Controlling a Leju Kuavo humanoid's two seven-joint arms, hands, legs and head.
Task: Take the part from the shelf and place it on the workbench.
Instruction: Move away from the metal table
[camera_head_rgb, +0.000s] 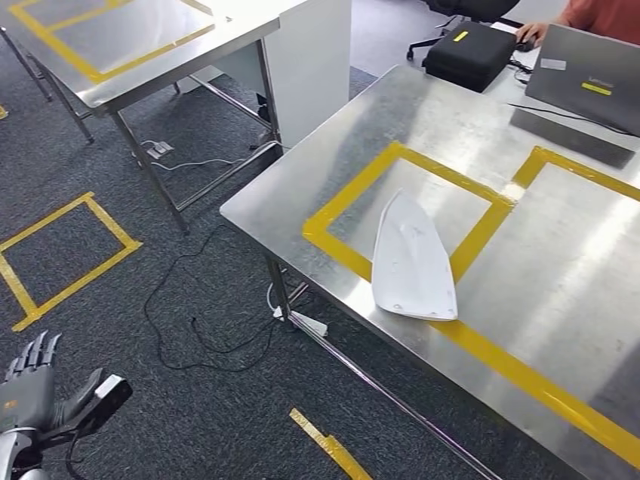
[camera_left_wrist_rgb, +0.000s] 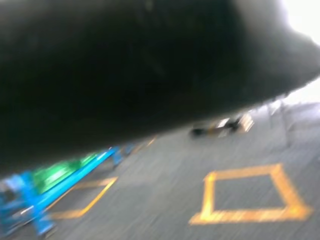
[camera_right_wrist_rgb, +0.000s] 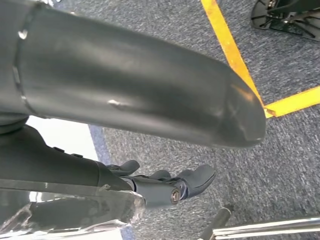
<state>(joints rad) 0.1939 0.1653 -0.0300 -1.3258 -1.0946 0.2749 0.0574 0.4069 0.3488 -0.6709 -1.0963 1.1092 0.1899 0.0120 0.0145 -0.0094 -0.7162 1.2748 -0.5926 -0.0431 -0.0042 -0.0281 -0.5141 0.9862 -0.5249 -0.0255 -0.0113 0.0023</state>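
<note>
The left wrist view is blurred and mostly covered by a dark mass, so that hand's fingers cannot be read there. In the head view the left hand (camera_head_rgb: 32, 392) hangs low over the carpet (camera_head_rgb: 196, 400), cut off at the frame's corner, fingers spread and holding nothing. The right hand (camera_right_wrist_rgb: 158, 185) shows fingers stretched out, empty, over the carpet. The white part (camera_head_rgb: 413, 260) lies flat on the table (camera_head_rgb: 317, 170), near its front edge, straddling the yellow tape (camera_head_rgb: 475, 345). Open steel surrounds it.
</note>
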